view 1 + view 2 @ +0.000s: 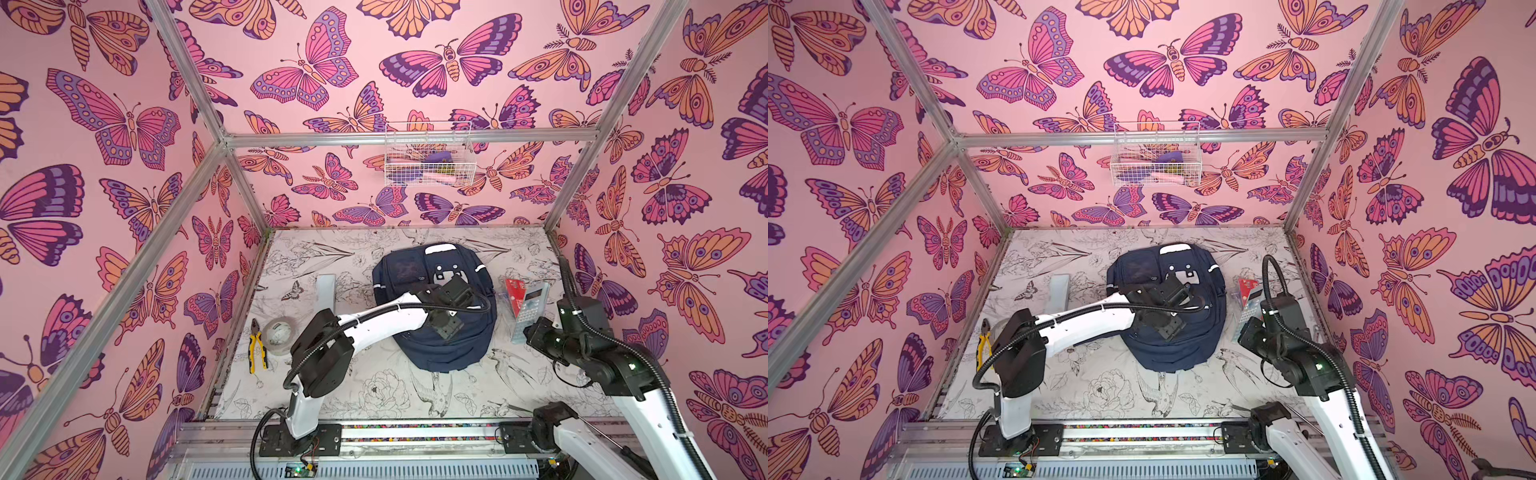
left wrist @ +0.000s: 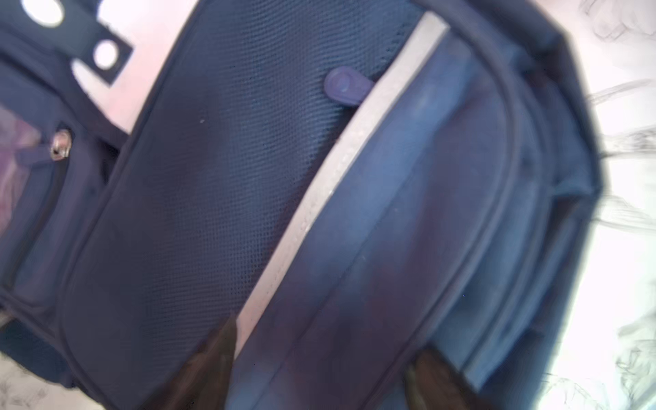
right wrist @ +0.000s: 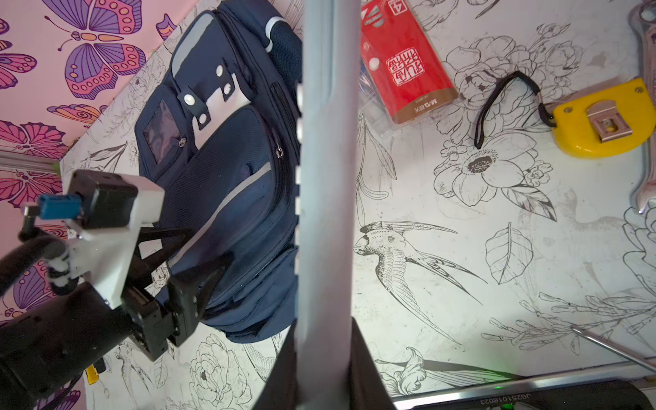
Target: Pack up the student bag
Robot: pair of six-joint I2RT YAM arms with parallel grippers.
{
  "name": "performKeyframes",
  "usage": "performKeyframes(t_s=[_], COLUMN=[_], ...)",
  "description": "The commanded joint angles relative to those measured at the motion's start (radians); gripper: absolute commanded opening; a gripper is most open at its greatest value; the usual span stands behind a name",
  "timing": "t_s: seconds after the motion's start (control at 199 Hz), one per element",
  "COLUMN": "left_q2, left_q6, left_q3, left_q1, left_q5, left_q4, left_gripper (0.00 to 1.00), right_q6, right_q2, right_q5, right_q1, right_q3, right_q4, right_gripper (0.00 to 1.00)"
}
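Note:
The student bag (image 1: 453, 353) (image 1: 1142, 266), a navy backpack with white stripes and a white patch, lies flat mid-table. My left gripper (image 1: 446, 332) (image 1: 1169, 330) (image 2: 326, 340) points down onto the bag's front panel (image 2: 213, 177). Its jaws stand apart, with bag fabric and a pale stripe between them. My right gripper (image 1: 528, 332) (image 3: 324, 324) hovers just right of the bag (image 3: 230, 159), shut on a pale blue-grey calculator (image 1: 532, 305) (image 3: 326, 177). The right wrist view shows the calculator edge-on, its keys facing the bag.
A red pack in a clear case (image 1: 513, 291) (image 3: 401, 71) lies right of the bag. A yellow tape measure (image 3: 603, 120) and a wrench (image 3: 644, 106) lie beyond it. Pliers (image 1: 257, 347), a tape roll (image 1: 279, 332) and a grey strip (image 1: 325, 291) lie left. A wire basket (image 1: 428, 160) hangs on the back wall.

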Motion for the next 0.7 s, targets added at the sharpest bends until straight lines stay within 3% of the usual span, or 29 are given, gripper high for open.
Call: performKeyframes(t_s=[0.0,0.126,0.287,0.503,0.694], left_q2=[0.008,-0.02,-0.113,-0.268,-0.346], left_q6=[0.003,0.009,0.001,-0.028,-0.055], left_q3=[0.032,0.047,0.062,0.004,-0.087], left_q1=[0.0,0.001,0.022,0.099,0.158], left_q5=[-0.132,-0.14,-0.126,0.074,0.228], left_q4=[-0.037,-0.037,-0.03,0.07,0.153], left_gripper=[0.32,0.0,0.0,0.0,0.0], right_q6=[0.004,-0.003,0.004,0.088,0.165], right_q2=[-0.016,-0.021,-0.026,0.012,0.098], right_q5=[-0.024,-0.054,-0.125,-0.416,-0.465], right_q1=[-0.005,-0.005,-0.005,0.0,0.082], right_q3=[-0.004,-0.015,-0.053,-0.201,-0.283], right_q4=[-0.009,0.0,0.055,0.337,0.621], right_gripper=[0.0,0.0,0.0,0.0,0.0])
